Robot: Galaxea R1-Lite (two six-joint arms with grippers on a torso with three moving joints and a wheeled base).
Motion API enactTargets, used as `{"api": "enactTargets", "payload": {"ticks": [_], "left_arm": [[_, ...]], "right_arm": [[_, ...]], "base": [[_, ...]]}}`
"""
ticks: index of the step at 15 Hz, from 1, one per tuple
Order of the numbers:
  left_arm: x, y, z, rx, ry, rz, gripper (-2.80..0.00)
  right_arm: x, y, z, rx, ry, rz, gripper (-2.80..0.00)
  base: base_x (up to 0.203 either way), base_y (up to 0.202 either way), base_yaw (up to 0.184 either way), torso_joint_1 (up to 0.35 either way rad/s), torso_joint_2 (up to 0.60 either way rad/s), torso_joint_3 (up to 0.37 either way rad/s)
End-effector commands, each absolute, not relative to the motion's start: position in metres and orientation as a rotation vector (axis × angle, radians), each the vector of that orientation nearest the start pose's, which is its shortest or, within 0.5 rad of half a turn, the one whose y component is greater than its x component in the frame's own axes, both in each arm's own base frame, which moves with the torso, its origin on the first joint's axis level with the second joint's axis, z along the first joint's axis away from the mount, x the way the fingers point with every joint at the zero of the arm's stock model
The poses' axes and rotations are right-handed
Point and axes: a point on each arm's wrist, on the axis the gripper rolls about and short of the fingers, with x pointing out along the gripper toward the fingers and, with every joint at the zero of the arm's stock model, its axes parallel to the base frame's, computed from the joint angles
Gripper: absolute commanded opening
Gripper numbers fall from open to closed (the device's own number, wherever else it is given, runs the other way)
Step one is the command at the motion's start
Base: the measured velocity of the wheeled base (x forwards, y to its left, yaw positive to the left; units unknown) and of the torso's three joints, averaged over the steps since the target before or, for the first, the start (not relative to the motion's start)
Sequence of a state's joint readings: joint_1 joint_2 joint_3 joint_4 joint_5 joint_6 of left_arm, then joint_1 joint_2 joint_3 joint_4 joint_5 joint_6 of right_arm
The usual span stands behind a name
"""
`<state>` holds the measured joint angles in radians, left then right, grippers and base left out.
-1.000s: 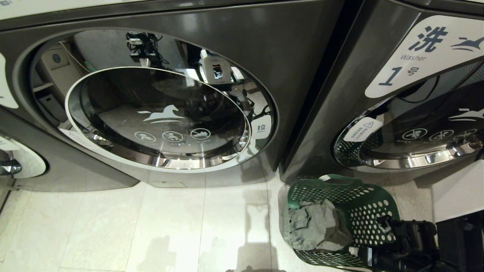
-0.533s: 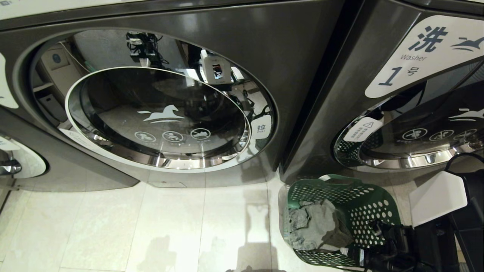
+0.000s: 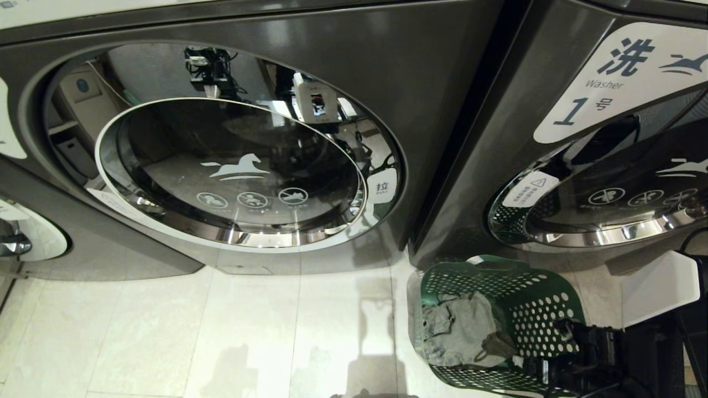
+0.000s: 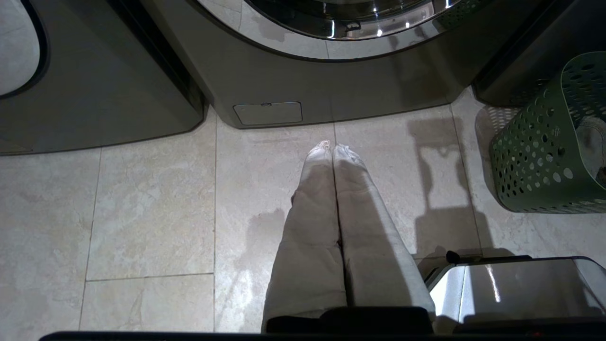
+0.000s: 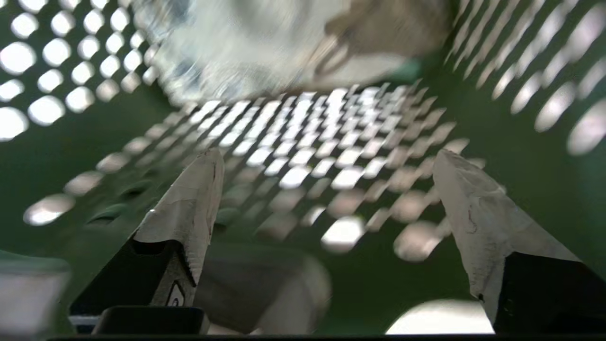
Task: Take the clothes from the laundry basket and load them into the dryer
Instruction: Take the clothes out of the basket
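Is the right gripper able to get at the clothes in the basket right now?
Probably yes: the right gripper, open, is inside the green laundry basket with nothing between its fingers and the denim clothes ahead.

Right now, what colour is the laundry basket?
Dark green, with round holes in its walls; the laundry basket shows best in the head view.

Laundromat — numbered washer [image 3: 608,138], tiled floor [image 3: 221,331]

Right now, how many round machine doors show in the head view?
3: one large door in the middle, one at right above the green basket, and a sliver at the left edge.
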<state>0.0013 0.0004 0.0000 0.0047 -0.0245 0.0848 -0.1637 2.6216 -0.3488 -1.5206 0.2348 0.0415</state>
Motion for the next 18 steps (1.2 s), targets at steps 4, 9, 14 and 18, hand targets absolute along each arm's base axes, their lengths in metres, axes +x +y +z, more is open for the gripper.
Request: {"api": "enactTargets", "payload": {"ticks": [4, 9, 14, 18], "left_arm": [[-0.023, -0.001, 0.075, 0.086, 0.004, -0.023, -2.8], [-0.023, -0.001, 0.075, 0.084, 0.004, -0.023, -2.8], [-0.023, -0.001, 0.075, 0.086, 0.004, -0.023, -2.8], [-0.023, -0.001, 0.075, 0.086, 0.004, -0.023, -2.8]], "right_arm": [[0.325, -0.054, -0.115, 0.146, 0.651, 0.124, 0.0], [0.361, -0.074, -0.142, 0.134, 0.667, 0.191, 0.0], [0.386, -0.079, -0.187, 0.151, 0.674, 0.235, 0.0], [0.408, -0.082, -0.219, 0.132, 0.613, 0.238, 0.0]], "base": [[0.0, 0.0, 0.0, 0.0, 0.0, 0.0], [0.0, 0.0, 0.0, 0.0, 0.0, 0.0], [0.0, 0.0, 0.0, 0.0, 0.0, 0.0], [0.0, 0.0, 0.0, 0.0, 0.0, 0.0]]}}
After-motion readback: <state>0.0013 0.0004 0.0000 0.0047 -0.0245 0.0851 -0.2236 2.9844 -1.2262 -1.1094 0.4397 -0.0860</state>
